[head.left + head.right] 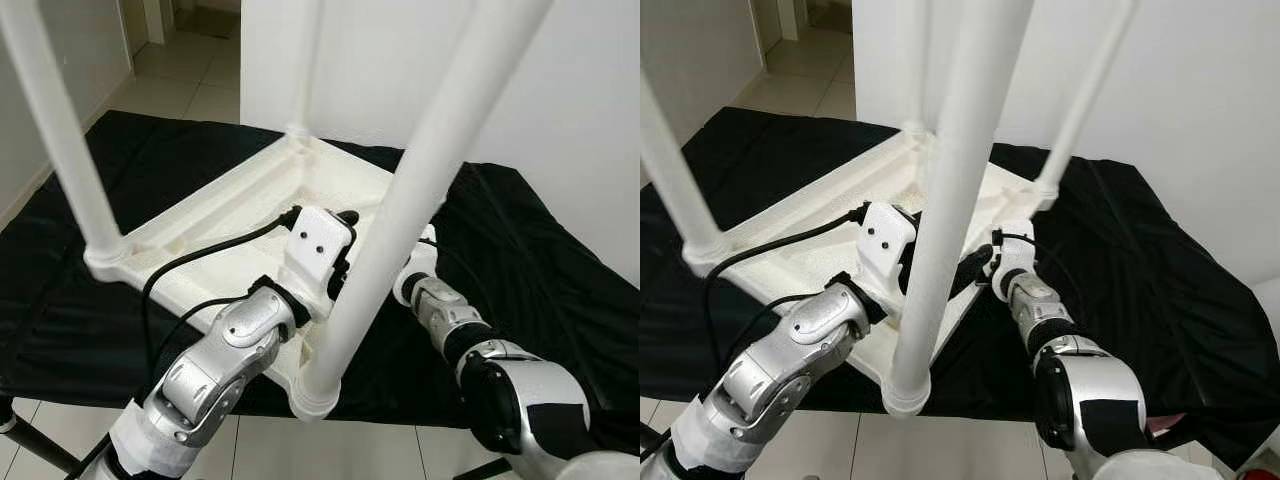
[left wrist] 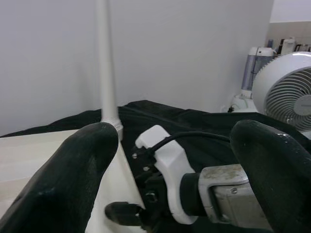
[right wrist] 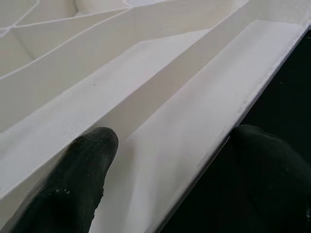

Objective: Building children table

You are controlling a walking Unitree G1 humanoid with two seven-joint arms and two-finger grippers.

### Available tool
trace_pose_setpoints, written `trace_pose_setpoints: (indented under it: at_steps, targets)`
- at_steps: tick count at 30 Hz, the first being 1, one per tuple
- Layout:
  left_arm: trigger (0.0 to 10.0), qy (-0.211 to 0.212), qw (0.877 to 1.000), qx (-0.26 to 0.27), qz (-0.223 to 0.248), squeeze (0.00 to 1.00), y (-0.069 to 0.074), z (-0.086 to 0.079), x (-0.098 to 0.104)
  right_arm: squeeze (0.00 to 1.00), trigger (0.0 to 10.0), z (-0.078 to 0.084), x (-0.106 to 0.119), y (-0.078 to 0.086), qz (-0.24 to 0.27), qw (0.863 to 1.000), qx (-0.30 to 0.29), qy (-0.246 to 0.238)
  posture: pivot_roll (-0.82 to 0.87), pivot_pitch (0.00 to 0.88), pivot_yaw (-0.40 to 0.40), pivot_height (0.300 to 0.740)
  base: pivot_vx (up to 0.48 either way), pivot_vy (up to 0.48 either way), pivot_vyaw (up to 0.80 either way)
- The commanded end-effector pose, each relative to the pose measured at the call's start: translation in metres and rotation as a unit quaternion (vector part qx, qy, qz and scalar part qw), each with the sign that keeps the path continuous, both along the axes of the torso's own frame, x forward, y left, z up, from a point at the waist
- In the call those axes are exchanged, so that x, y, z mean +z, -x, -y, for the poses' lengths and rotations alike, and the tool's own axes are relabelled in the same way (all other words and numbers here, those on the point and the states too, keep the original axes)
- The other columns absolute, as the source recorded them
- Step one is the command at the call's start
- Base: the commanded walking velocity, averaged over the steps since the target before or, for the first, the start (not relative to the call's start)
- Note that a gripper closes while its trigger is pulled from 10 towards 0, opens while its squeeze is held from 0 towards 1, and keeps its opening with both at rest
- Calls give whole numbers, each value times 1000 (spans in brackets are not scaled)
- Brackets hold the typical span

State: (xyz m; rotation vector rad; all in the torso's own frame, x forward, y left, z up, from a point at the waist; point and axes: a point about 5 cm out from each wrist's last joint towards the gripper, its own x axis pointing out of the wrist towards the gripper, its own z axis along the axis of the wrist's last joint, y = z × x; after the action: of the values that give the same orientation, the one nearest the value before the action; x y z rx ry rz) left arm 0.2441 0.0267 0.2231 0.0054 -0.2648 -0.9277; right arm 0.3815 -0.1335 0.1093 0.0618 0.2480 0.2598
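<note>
A white children's table lies upside down, its underside (image 1: 225, 215) facing up on a black cloth (image 1: 545, 265). White legs stand up from the corners: a near one (image 1: 400, 210), a left one (image 1: 60, 130), a far one (image 1: 305, 60) and a right one (image 1: 1090, 90). My left gripper (image 1: 342, 264) hovers over the underside just behind the near leg, its fingers (image 2: 73, 174) wide open with nothing between them. My right gripper (image 1: 972, 272) is open at the table's right rim (image 3: 214, 145); one finger (image 3: 82, 170) lies in the channel inside the rim, the other over the cloth.
The cloth-covered surface ends close in front of me, with tiled floor (image 1: 190, 70) beyond on the left. A white wall (image 1: 560, 90) stands behind. A black cable (image 1: 200, 255) runs along my left arm. A white fan (image 2: 286, 92) stands off to the side.
</note>
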Motion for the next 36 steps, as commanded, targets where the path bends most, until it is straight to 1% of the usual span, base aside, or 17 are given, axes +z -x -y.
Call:
trace_pose_setpoints:
  at_steps: [1,4,8,10,11,13,18,20,21,22,23,24,28,29,31,35,36]
  targets:
    - [10000,-30,992,-124,14,0,16,13,1,0,10000,-14,11,-4,24,999,33,-19,81,0,-117,740,0,0,0]
    - [10000,-31,992,-123,9,0,16,14,0,0,10000,-16,11,-2,40,998,33,-33,81,0,-116,740,0,0,0]
    - [10000,-48,996,-73,5,0,3,12,-5,0,10000,-6,7,0,60,998,-10,-21,78,0,-119,740,0,0,0]
    - [10000,-50,996,-68,5,0,2,11,-6,0,10000,-5,7,1,62,998,-14,-22,78,0,-119,740,0,0,0]
    - [10000,-63,998,-13,8,0,-10,4,-10,0,10000,6,6,3,80,995,-53,-11,74,0,-118,740,0,0,0]
    - [10000,-70,997,30,1,0,-21,-5,-14,0,10000,14,4,6,95,992,-79,-14,73,0,-118,740,0,0,0]
    - [10000,-70,996,55,-9,0,-28,-16,-16,0,10000,18,4,9,117,989,-85,-17,68,0,-115,740,0,0,0]
    - [10000,-70,996,55,-9,0,-28,-16,-16,0,10000,18,4,9,117,989,-85,-17,68,0,-115,740,0,0,0]
    - [10000,-67,994,87,-12,0,-35,-38,-18,0,10000,24,2,18,150,985,-86,-23,65,0,-121,740,0,0,0]
    - [10000,-67,994,87,-12,0,-35,-38,-18,0,10000,24,2,18,150,985,-86,-23,65,0,-121,740,0,0,0]
    - [10000,-65,993,96,-9,0,-35,-46,-17,0,10000,26,1,22,162,983,-87,-26,65,0,-121,740,0,0,0]
    - [10000,-54,994,93,-14,0,-34,-54,-16,0,10000,29,0,27,172,981,-89,-30,60,0,-121,740,0,0,0]
    - [10000,-39,996,78,-8,0,-26,-64,-12,0,10000,33,-1,35,186,978,-85,-35,57,0,-125,740,0,0,0]
    - [10000,-35,999,33,-11,0,-13,-67,-12,0,10000,35,-2,41,193,977,-84,-34,53,0,-125,740,0,0,0]
    - [10000,-43,998,-30,-19,0,6,-69,-15,0,10000,38,-2,49,201,976,-82,-31,50,0,-126,740,0,0,0]
    - [10000,-67,996,-54,-39,0,16,-73,-24,0,10000,42,-2,55,204,976,-77,-24,48,0,-129,740,0,0,0]
    - [10000,-95,992,-61,-47,0,20,-76,-32,0,10000,45,-2,57,205,975,-77,-20,46,0,-129,740,0,0,0]
